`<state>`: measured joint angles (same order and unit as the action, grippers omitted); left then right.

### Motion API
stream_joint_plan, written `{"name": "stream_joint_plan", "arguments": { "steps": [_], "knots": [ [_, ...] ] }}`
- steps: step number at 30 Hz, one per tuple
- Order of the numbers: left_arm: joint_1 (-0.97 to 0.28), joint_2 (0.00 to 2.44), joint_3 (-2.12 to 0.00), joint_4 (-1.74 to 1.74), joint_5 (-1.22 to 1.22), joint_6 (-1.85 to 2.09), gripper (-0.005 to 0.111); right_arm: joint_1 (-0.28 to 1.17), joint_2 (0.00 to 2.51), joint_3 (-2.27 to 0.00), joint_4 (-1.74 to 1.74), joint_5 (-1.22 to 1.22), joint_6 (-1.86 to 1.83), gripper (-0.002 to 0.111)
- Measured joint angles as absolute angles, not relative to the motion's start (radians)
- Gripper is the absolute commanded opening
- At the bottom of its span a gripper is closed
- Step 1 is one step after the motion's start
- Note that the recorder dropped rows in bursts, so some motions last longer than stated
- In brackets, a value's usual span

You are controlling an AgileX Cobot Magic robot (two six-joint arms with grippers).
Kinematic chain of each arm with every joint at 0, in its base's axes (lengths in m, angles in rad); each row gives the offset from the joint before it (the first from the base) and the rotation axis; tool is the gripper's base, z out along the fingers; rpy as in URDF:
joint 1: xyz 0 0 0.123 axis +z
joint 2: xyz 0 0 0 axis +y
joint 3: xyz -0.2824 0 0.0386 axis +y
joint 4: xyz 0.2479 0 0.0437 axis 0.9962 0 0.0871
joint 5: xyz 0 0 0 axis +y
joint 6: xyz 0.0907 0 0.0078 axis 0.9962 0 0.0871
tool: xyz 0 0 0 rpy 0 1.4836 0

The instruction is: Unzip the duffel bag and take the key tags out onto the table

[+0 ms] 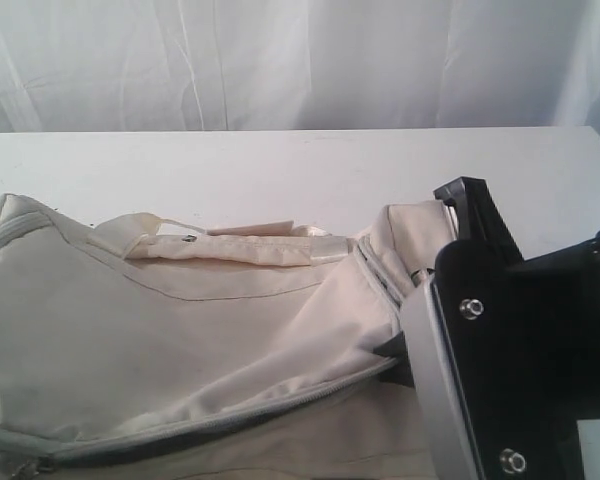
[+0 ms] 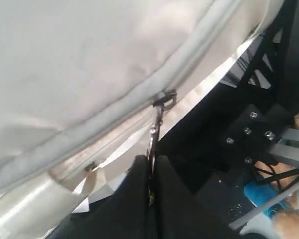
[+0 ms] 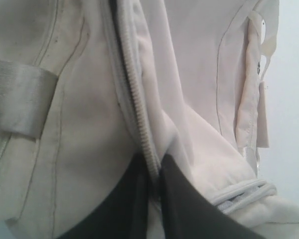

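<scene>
Bag: laid lengthwise left–right on table, cropped left and near; left pincer clamped on pull, right pincer clamped on zip.

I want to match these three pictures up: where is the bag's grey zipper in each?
Exterior view: the zipper runs along the bottom left.
Left wrist view: it crosses diagonally, its pull pinched in the jaws.
Right wrist view: it runs down the middle into the jaws.
Shared landmark: the cream duffel bag.
</scene>
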<state>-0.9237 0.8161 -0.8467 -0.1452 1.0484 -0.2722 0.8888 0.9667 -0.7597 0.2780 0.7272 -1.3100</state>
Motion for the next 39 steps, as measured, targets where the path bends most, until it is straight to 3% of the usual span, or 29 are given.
{"name": "stream_joint_plan", "arguments": {
  "steps": [12,30,32,39],
  "knots": [
    [-0.927,0.653,-0.847,0.247,1.13,-0.453,0.0,0.889,0.967,-0.76,0.268,0.721,-1.293,0.0],
    [-0.929,0.628,-0.847,0.461,1.13,-0.51,0.0,0.889,0.9,-0.757,0.26,0.71,-1.162,0.0],
    [-0.929,0.628,-0.847,0.463,1.13,-0.51,0.0,0.889,0.874,-0.754,0.267,0.693,-1.101,0.006],
    [-0.929,0.628,-0.847,0.465,1.13,-0.468,0.0,0.889,0.838,-0.79,0.548,0.548,-1.059,0.046]
  ]
}}
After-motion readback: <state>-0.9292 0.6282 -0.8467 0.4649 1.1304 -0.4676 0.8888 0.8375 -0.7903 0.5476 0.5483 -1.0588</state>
